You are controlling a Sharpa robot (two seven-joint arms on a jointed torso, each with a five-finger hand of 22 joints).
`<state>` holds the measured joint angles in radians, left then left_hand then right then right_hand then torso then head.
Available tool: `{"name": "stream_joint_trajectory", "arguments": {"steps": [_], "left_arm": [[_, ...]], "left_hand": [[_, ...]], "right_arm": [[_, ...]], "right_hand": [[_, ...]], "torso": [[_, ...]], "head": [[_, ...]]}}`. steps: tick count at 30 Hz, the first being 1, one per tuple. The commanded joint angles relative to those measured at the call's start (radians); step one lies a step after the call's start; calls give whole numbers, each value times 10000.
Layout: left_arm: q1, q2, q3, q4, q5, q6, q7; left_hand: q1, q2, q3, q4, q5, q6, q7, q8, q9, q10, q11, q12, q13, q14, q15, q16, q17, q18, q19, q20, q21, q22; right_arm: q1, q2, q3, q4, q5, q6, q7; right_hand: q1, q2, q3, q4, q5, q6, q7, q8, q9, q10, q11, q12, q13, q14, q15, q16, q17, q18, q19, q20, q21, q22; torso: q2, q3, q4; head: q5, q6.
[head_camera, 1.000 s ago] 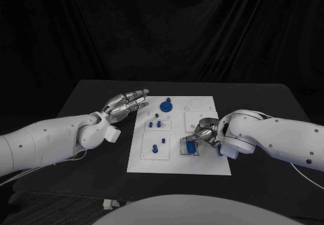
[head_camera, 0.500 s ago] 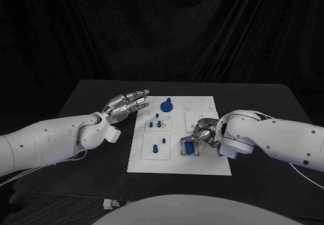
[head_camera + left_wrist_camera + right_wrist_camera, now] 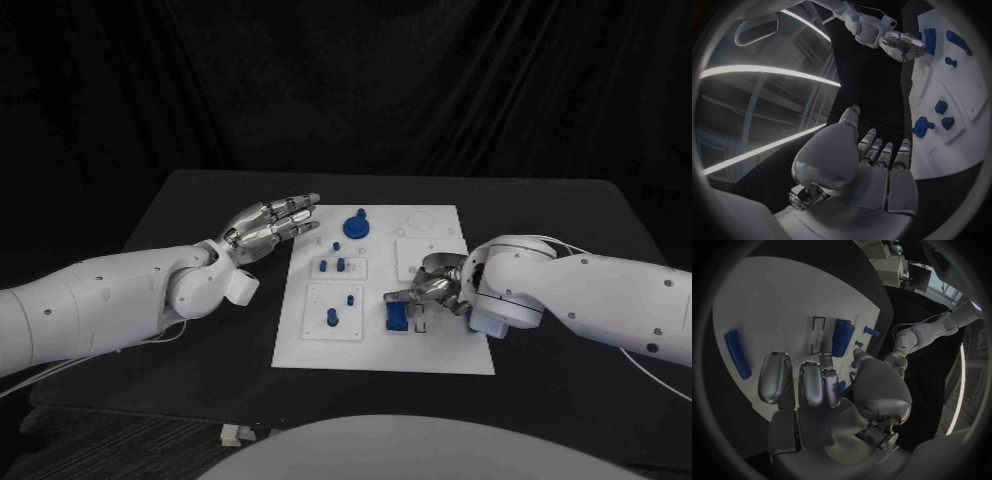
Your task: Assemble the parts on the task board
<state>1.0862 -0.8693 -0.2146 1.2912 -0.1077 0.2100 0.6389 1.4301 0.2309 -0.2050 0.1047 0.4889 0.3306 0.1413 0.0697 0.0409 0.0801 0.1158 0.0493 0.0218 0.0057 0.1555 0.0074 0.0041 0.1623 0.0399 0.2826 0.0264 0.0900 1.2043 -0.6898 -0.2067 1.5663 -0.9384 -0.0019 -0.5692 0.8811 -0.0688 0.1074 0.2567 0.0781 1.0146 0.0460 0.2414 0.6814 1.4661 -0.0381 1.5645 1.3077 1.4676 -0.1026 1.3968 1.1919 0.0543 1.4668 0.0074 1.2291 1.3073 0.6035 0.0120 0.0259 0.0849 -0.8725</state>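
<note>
The white task board (image 3: 382,345) lies mid-table. My right hand (image 3: 430,287) hovers over its right side, fingers bent and holding nothing. A blue block (image 3: 397,316) lies on the board just past its fingertips (image 3: 775,376), beside a thin rectangular frame (image 3: 819,335); the right wrist view shows the same block (image 3: 842,337) a little apart from the thumb. A blue rod (image 3: 737,354) lies loose on the board. My left hand (image 3: 270,224) hangs open, fingers spread, left of the board's far corner. A round-headed blue part (image 3: 356,225) and small blue pegs (image 3: 340,266) stand on the board.
Two more blue parts (image 3: 330,318) sit in the board's near left plate. The black table (image 3: 562,230) has bare room on either side of the board. In the left wrist view the board (image 3: 967,115) stretches beyond my left hand (image 3: 879,165).
The blue block has come out from under the right hand's fingers and now lies in plain sight, slightly further left. The right hand has moved slightly left. The left hand has not moved.
</note>
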Motion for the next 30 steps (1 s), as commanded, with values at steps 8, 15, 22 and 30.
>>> {"name": "stream_joint_trajectory", "arguments": {"steps": [8, 15, 22, 30], "left_arm": [[-23, 25, 10, 8, 60, 136, 74], [-28, 15, 10, 12, 60, 135, 70], [-31, -14, 10, 12, 60, 113, 72], [-37, 29, 10, -9, 60, 127, 75]], "left_hand": [[-30, 49, 27, 8, 60, 30, 20, 45, 16, 52, -9, 69, 17, 46, -12, 44, 15, 174, 32, 49, 43, -3], [-35, 50, 26, 14, 60, 42, 22, 49, 18, 51, -6, 74, 16, 46, -4, 44, 15, 173, 33, 49, 43, -2], [-39, 51, 26, 18, 60, 57, 24, 54, 20, 61, -3, 83, 19, 50, -1, 49, 17, 174, 41, 49, 49, 13], [-39, 51, 26, 18, 60, 57, 24, 54, 20, 61, -3, 83, 19, 50, -1, 49, 17, 174, 41, 49, 49, 13]], "right_arm": [[-47, -44, -9, 20, -100, -69, -151], [17, -395, -8, 288, -98, -842, 292], [568, -1043, -7, 799, -55, -1368, 1298], [699, -1420, -9, 1336, -671, -1314, 2177]], "right_hand": [[-337, -175, -810, 347, -241, -101, 12, 78, -124, 1047, 87, 63, 2631, 426, 84, -56, -22, 207, 57, 78, -96, 1619], [-770, -148, -1327, 383, -264, 13, -24, 206, -135, 1047, 57, 63, 2631, 443, 65, -5, 60, 205, 73, 63, -90, 1629], [293, 374, -1506, 127, 605, -76, -74, 625, 91, 1047, -3, 63, 2631, 496, 30, 178, 348, 150, 162, 15, 174, 1716], [2365, 582, -1772, -806, 1008, -1158, -189, 2801, 1880, 1047, -80, 63, 2631, 515, -26, 352, 611, 118, 209, -69, 429, 1779]], "torso": [[-3, 1, -1], [1, 0, -1], [-1, 2, -1], [-3, 0, 1]], "head": [[24, -2], [51, -2], [55, -2], [27, -2]]}}
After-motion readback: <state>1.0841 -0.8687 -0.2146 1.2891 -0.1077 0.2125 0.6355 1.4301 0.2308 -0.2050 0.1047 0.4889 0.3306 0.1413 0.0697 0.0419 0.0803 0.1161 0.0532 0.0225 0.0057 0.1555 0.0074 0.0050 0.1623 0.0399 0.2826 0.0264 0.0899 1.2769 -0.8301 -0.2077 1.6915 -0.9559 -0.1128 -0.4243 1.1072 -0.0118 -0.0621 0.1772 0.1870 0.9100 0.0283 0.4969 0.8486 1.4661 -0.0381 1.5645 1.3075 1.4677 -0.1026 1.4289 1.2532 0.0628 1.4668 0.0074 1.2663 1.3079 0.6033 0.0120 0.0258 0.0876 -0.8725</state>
